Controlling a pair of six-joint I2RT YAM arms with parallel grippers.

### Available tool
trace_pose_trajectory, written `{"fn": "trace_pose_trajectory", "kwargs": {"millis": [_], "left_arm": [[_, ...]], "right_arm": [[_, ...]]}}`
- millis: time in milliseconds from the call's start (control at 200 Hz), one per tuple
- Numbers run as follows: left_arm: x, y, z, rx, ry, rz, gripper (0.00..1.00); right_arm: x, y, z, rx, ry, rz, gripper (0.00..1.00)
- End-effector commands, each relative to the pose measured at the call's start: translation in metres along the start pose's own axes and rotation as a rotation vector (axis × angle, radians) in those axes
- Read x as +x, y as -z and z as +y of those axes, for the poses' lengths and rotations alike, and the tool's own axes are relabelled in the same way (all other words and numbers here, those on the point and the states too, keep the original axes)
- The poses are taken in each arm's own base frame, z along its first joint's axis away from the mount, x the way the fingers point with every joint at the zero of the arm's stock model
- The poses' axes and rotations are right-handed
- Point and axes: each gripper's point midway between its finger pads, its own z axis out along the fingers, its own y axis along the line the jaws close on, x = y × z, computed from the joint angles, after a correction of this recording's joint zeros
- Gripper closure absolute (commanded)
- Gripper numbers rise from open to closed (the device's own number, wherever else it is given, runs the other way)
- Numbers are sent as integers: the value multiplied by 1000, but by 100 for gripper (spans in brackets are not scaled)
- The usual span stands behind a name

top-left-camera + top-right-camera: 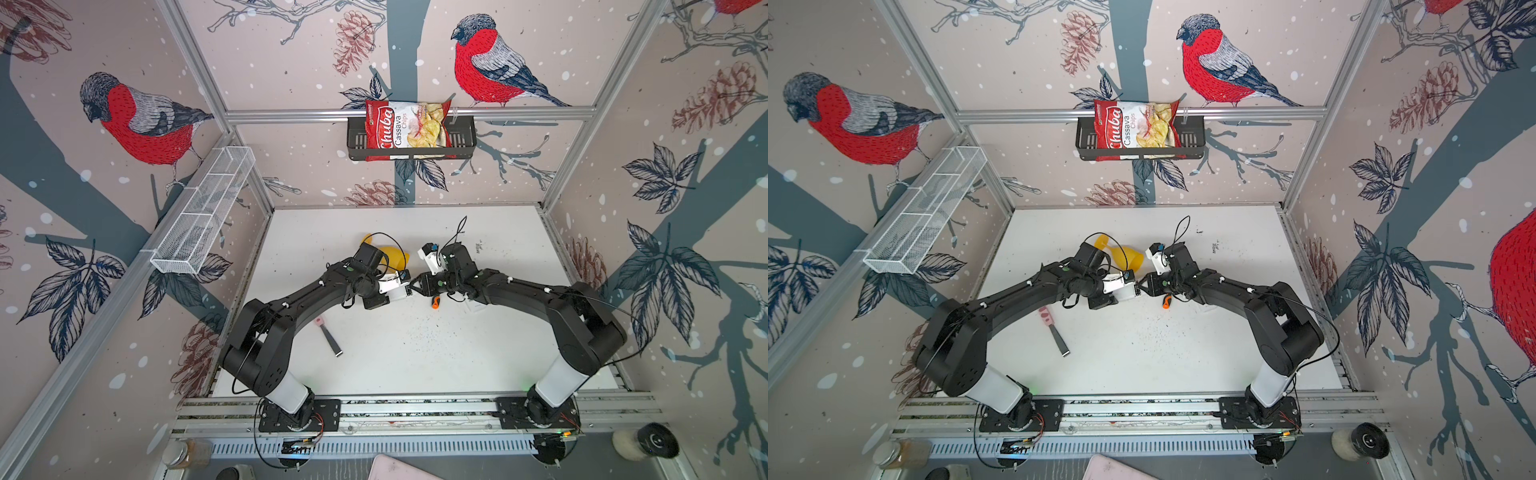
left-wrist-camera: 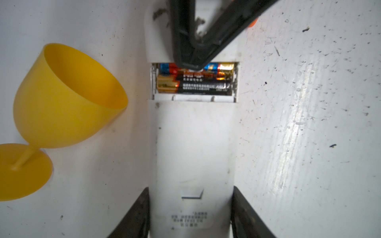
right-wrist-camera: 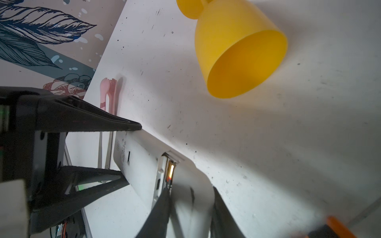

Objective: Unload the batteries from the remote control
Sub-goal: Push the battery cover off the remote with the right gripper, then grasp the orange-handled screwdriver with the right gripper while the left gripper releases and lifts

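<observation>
Batts [image 2: 198, 84] in remote [image 2: 193, 144] in L gripper [image 2: 190, 191].

Setting: a lab test cell, not a home. I am bolted to an aluminium rail [image 1: 415, 409] behind my jaws. An aluminium profile frame [image 1: 407, 113] boxes in the scuffed white desk [image 1: 415, 353], with bird-print panels [image 1: 145, 124] as walls. Beyond my jaws, a black basket [image 1: 461, 141] holds a chips bag [image 1: 405, 126]. Left of my jaws hangs a white wire basket [image 1: 203, 216].
</observation>
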Motion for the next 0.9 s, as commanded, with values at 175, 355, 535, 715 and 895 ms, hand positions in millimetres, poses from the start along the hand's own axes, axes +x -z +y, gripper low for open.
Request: {"fn": "trace_pose_trajectory", "kwargs": {"millis": [175, 355, 535, 715, 895], "left_arm": [[-3, -3, 1, 2, 1, -9, 48], [4, -9, -2, 11, 1, 12, 48], [9, -15, -3, 23, 5, 25, 48], [16, -26, -5, 38, 9, 60, 48], [31, -38, -7, 47, 12, 122, 48]], "right_arm": [[-3, 6, -5, 24, -1, -18, 76], [-7, 13, -15, 28, -29, -41, 77], [-7, 14, -23, 38, -46, -44, 78], [-7, 15, -32, 58, -69, -51, 77], [-11, 22, -41, 80, -91, -80, 72]]}}
